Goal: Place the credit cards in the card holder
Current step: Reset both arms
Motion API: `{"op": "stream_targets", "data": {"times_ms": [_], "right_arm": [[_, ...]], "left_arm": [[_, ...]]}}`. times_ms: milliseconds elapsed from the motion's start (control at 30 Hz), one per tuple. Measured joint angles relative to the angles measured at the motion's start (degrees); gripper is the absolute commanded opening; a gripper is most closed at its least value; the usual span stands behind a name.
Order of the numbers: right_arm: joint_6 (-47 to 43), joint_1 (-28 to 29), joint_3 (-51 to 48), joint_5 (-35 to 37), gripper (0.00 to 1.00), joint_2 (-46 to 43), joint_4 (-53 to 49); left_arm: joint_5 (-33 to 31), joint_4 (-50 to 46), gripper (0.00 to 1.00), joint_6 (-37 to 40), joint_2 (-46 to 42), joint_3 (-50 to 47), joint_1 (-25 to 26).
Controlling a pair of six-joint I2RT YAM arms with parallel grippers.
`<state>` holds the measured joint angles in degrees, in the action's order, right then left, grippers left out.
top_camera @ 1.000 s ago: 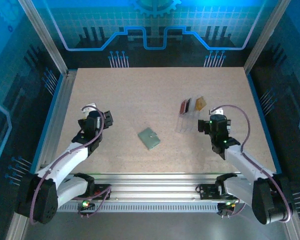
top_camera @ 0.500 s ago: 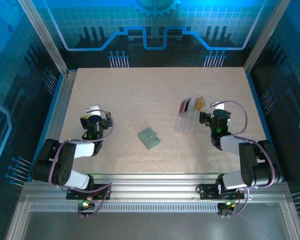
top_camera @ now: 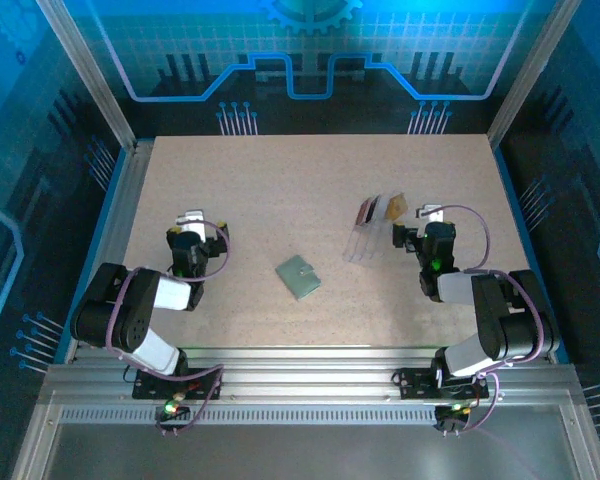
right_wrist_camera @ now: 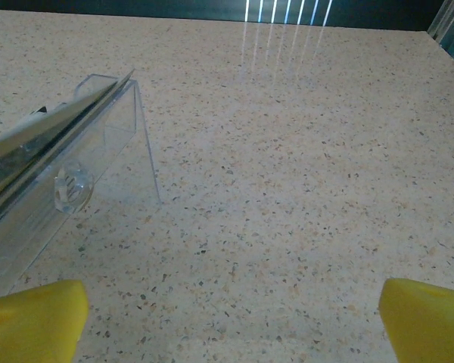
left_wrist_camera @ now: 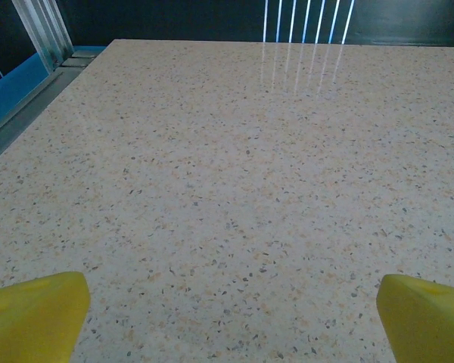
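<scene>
Both arms low, jaws wide apart, nothing held.
My left gripper gapes over bare table. The card holder lies flat near centre, at its 4 o'clock. The credit cards stand in a clear rack at the holder's 2 o'clock (red, dark, tan). My right gripper gapes empty at the rack's 3 o'clock.

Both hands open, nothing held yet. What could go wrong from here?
The red, dark and orange plastic cards stand close together in a clear plastic stand; the right hand, open beside it, might pinch two or tip the stand.
The flat grey-green square card holder looks closed on the table; its thin edge could slip when pinched.
</scene>
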<state>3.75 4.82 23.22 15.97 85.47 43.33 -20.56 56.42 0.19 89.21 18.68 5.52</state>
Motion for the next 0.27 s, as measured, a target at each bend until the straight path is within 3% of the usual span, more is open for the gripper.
{"op": "stream_targets", "data": {"times_ms": [267], "right_arm": [[-0.7, 0.5, 0.0, 0.2, 1.0, 0.0, 0.5]], "left_arm": [[3.6, -1.7, 0.99, -0.2, 0.0, 1.5, -2.5]]}}
